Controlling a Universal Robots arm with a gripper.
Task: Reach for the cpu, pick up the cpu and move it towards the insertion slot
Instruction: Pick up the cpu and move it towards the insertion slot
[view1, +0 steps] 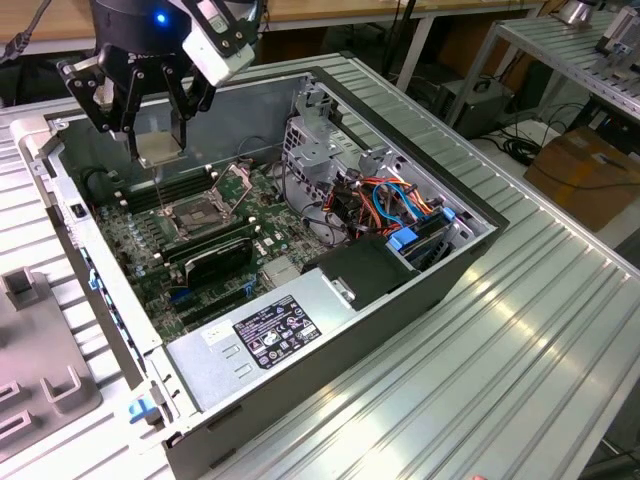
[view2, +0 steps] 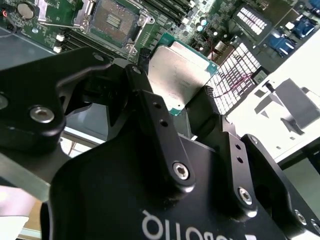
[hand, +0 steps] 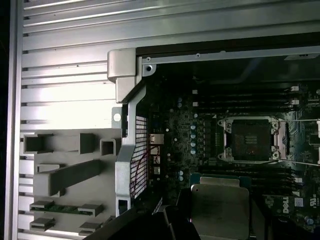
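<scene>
We have the cpu (view2: 181, 75) pinched flat in the gripper (view1: 160, 147), held face level above the motherboard (view1: 150, 240) near the case's back wall, insertion slot (view1: 198, 212) open just below, ready to receive it

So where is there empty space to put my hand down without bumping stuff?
The ribbed metal table on the exterior view's right of the computer case is bare. Inside it is crowded: the end effector holds the cpu above the insertion slot, beside tangled cables.
</scene>
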